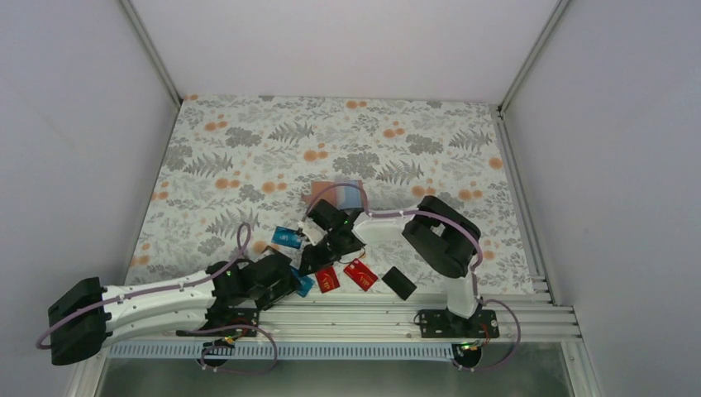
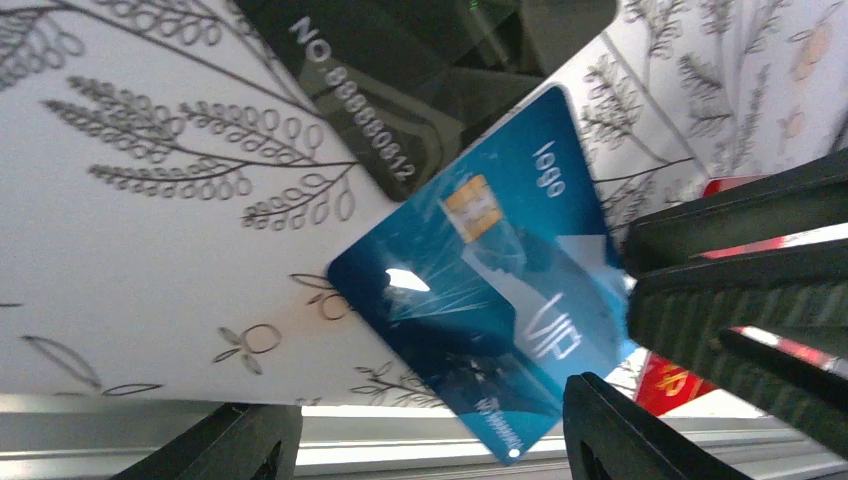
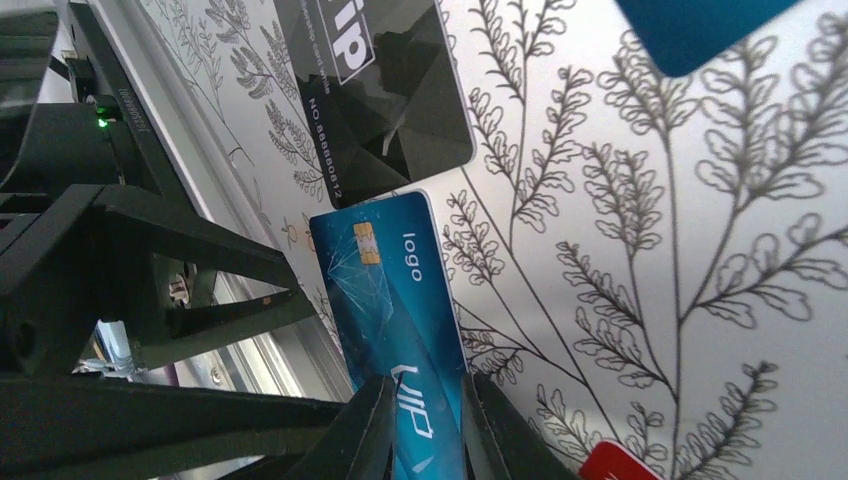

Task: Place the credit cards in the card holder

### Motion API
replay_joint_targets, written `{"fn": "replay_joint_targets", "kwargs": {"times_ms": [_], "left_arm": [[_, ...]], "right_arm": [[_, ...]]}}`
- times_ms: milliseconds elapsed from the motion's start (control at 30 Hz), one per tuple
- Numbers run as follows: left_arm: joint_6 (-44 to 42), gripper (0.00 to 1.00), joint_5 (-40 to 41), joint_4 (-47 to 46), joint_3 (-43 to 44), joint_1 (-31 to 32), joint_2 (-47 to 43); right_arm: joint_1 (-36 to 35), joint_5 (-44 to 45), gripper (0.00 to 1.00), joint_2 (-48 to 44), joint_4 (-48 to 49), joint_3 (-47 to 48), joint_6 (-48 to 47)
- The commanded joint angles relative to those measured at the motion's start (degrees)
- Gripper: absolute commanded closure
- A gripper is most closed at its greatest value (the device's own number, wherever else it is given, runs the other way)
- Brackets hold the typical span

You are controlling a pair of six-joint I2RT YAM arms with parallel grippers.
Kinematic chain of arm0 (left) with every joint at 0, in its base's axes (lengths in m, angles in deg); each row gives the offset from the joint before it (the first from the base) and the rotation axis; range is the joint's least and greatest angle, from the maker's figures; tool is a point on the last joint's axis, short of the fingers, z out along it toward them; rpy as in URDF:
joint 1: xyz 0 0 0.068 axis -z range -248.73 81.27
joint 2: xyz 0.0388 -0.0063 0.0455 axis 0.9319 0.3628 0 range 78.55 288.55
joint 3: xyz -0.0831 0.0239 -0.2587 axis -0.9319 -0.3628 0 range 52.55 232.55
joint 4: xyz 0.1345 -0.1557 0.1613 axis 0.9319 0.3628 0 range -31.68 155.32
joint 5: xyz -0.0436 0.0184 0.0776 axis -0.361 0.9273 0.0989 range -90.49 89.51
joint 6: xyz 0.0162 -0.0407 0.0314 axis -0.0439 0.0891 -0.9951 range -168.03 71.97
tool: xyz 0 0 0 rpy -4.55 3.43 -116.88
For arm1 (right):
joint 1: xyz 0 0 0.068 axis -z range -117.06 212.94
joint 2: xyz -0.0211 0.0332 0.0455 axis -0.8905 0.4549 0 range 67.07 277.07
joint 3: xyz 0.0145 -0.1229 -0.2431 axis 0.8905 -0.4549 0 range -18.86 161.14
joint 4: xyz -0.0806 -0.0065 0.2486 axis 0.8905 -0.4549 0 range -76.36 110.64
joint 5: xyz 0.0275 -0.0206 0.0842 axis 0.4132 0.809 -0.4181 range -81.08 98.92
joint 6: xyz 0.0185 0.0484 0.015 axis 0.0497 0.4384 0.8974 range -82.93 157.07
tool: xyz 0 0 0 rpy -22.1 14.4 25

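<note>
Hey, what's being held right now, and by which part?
Nothing: the right end effector is part open, its fingers at one long edge of the blue VIP card. The left end effector is open, holding nothing.

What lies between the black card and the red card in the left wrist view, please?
The blue card lies there, its chip side toward the black card and its far end toward the red card; the left wrist view shows this.
</note>
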Motion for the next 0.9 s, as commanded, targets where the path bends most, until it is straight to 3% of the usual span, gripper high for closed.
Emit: {"fn": "replay_joint_targets", "kwargs": {"times_ms": [0,533,867], "left_arm": [[3.1,0.35,2.1,-4.5,-1.3,0.6,-1.5],[5.0,0.56,5.0,-16.9,-8.0,1.0,-3.4],[4.2,0.72,8.9,-18.5,-7.4,1.9,-4.5]], "right_arm": [[-1.5,1.4,0.80,2.0,0.2,0.0,0.3],[-2.0,-1.2,0.80,2.7,0.5,-1.2,0.6],[-2.3,-2.0,0.81,3.3,-0.2,-1.7,-0.2]]}}
